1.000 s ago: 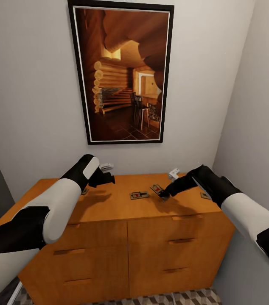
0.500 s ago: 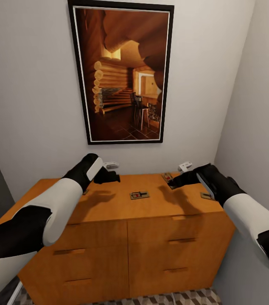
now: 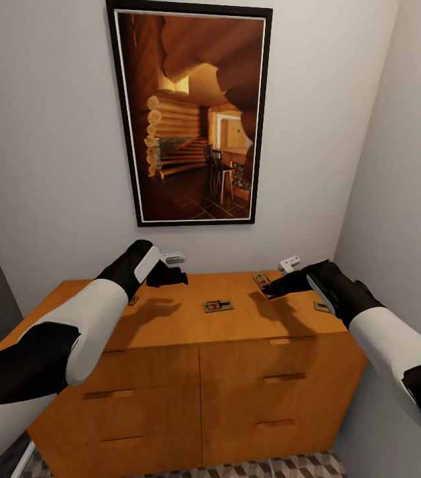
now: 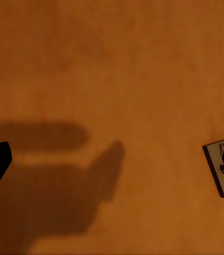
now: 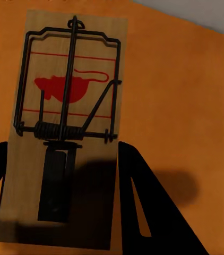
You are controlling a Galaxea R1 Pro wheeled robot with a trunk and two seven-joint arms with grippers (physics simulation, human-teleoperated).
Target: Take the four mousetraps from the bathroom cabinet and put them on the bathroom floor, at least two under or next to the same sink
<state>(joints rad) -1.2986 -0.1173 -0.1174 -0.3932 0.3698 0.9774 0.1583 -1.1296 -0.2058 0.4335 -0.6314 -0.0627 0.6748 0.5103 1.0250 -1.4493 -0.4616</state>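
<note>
Pointing outward — mousetrap (image 5: pixel 64 138) lengthwise between fingers (image 5: pixel 154 212)

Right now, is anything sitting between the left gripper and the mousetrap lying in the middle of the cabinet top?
Nothing visible does. The left gripper hovers above the cabinet, and only bare wood separates it from the middle mousetrap. The right gripper holds another mousetrap, well off that path.
</note>
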